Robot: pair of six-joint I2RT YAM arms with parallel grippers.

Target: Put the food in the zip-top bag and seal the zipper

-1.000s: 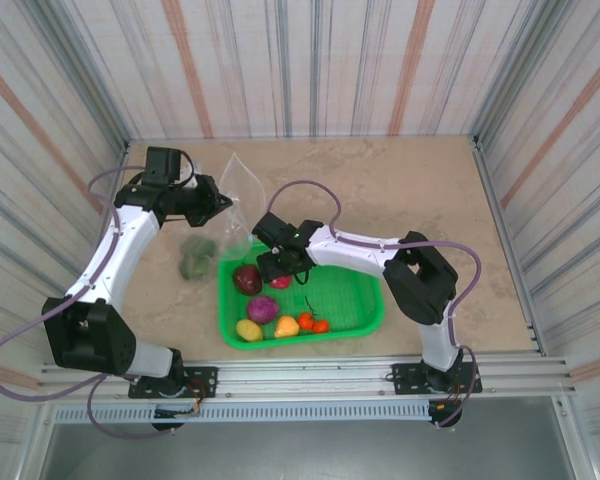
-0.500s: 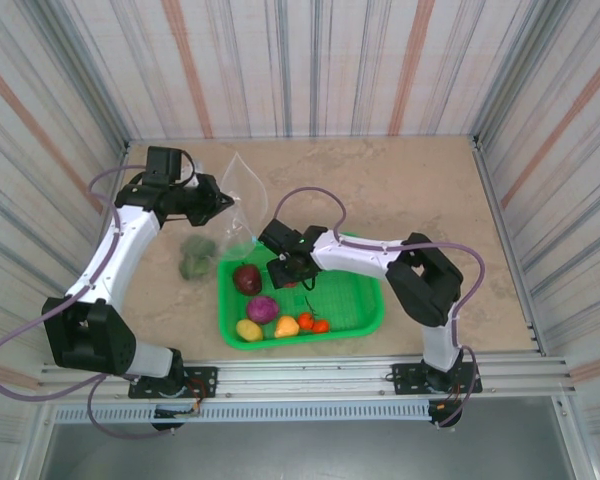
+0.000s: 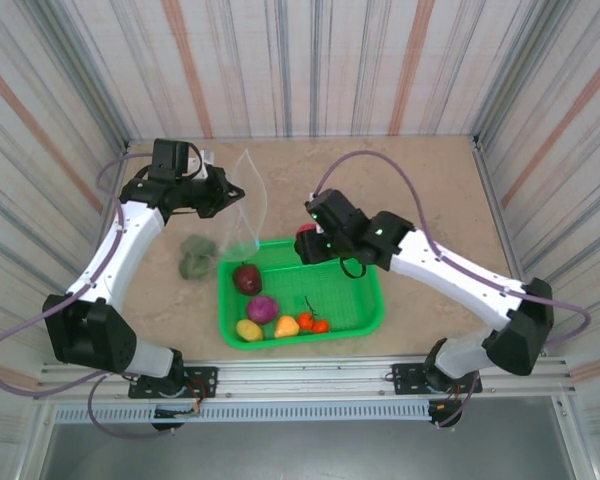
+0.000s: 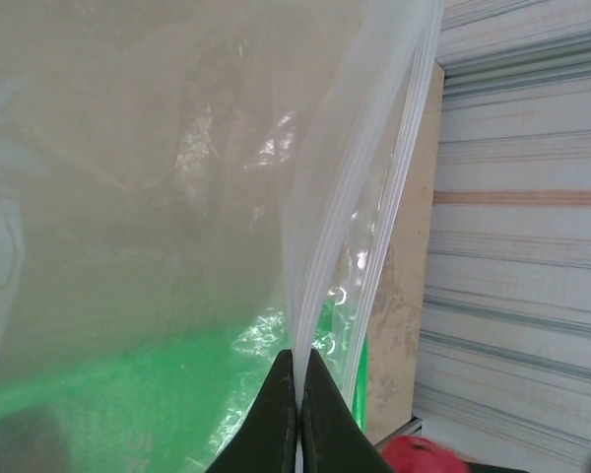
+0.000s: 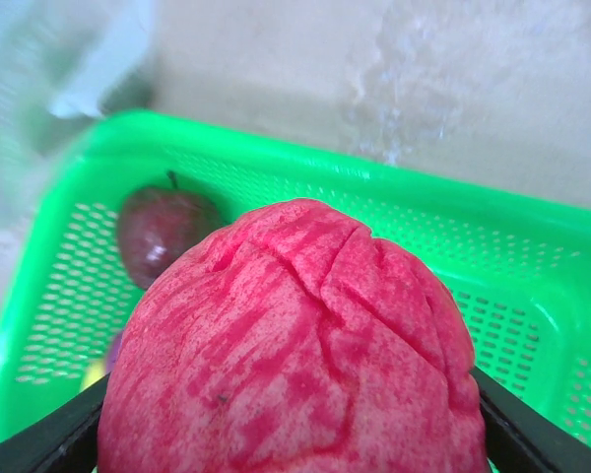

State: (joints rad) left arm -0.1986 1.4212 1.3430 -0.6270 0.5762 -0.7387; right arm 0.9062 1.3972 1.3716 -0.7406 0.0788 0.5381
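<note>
The food lies mostly in the green basket (image 3: 376,300): a dark red apple (image 3: 247,278) (image 5: 163,232) at its 10 o'clock corner, and tomatoes (image 3: 314,322) near 6. Above the 12 o'clock rim we see the right gripper (image 3: 310,240), its jaws partly spread and clamped on a pink fruit (image 3: 306,232) (image 5: 286,335). Two green vegetables (image 3: 194,257) rest on the table (image 3: 420,180) at the basket's 9 o'clock. At 11 o'clock the left gripper (image 3: 230,195) (image 4: 298,414), jaws pressed together, holds the bag (image 3: 246,210) (image 4: 128,197) up by its zipper (image 4: 394,197) edge.

Lab test booth: striped panel walls (image 3: 280,60) around a table (image 3: 410,180).
</note>
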